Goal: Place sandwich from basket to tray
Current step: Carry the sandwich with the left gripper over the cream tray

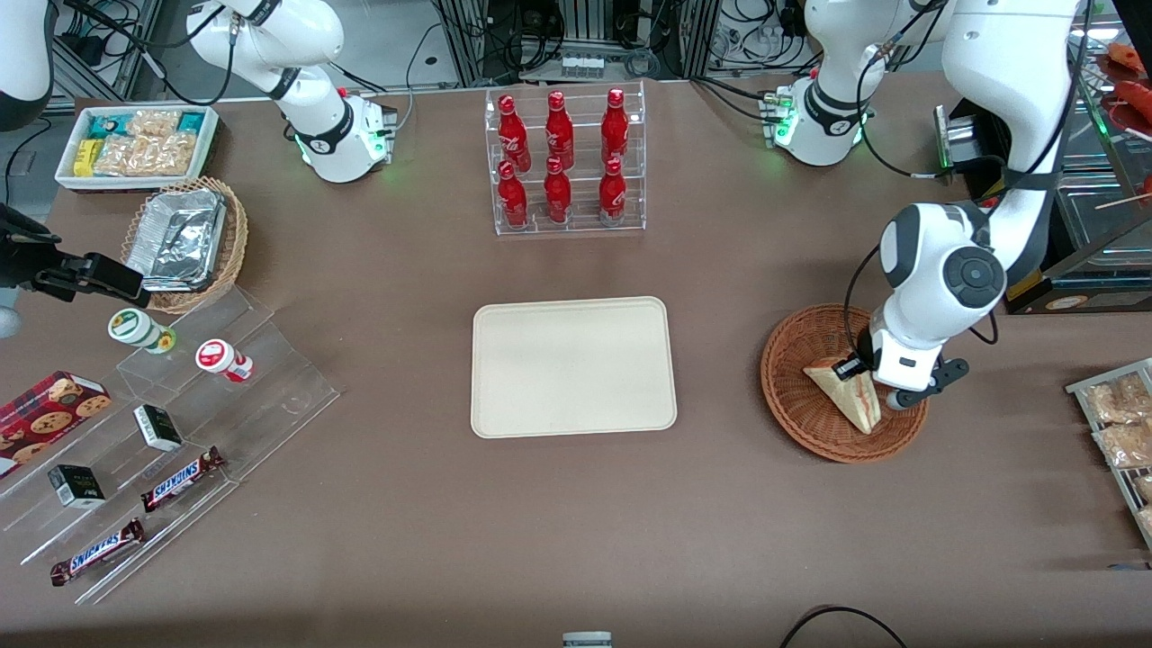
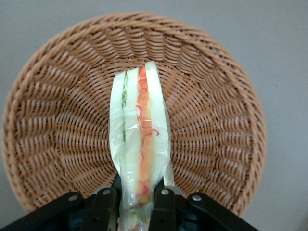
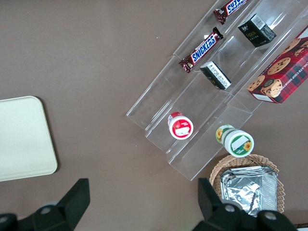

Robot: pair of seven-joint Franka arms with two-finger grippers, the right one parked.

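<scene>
The sandwich is a pale bread wedge with red and green filling, wrapped in clear film, held over the reddish-brown wicker basket toward the working arm's end of the table. My gripper is above the basket, shut on the sandwich. In the left wrist view the black fingers press on both sides of the sandwich, which stands on edge over the basket's weave. The cream tray lies flat at the table's middle, with nothing on it.
A clear rack of red bottles stands farther from the front camera than the tray. Toward the parked arm's end are a clear stepped stand with candy bars and cups, and a tan basket of foil containers. Snack packets lie near the basket.
</scene>
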